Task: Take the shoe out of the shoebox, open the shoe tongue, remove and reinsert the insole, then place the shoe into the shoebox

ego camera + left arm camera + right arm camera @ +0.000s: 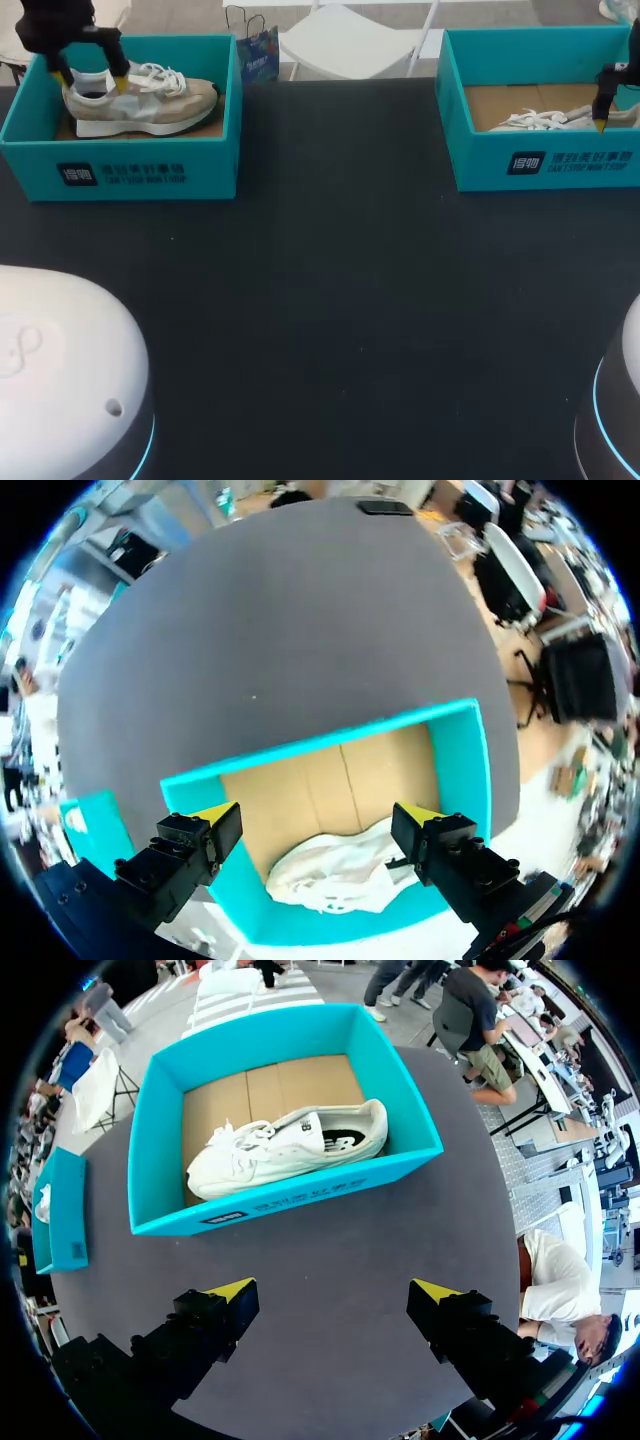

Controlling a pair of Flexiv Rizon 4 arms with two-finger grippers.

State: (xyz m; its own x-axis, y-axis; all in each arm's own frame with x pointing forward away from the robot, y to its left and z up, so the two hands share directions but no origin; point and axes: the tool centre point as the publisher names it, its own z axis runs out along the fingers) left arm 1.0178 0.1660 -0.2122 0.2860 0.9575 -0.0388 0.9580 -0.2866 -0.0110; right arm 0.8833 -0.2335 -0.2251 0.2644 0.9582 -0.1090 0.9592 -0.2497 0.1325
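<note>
While my left gripper [92, 80] hung spread wide astride the heel of the beige shoe [150, 98] — lying in the shoebox [120, 165] at the table's far left corner — I judged it best to sink lower, close squarely on the collar and lift straight up.

Black logo block [77, 175] with small print lines on left shoebox [210, 172] front wall; likewise on right shoebox [480, 165]
</note>
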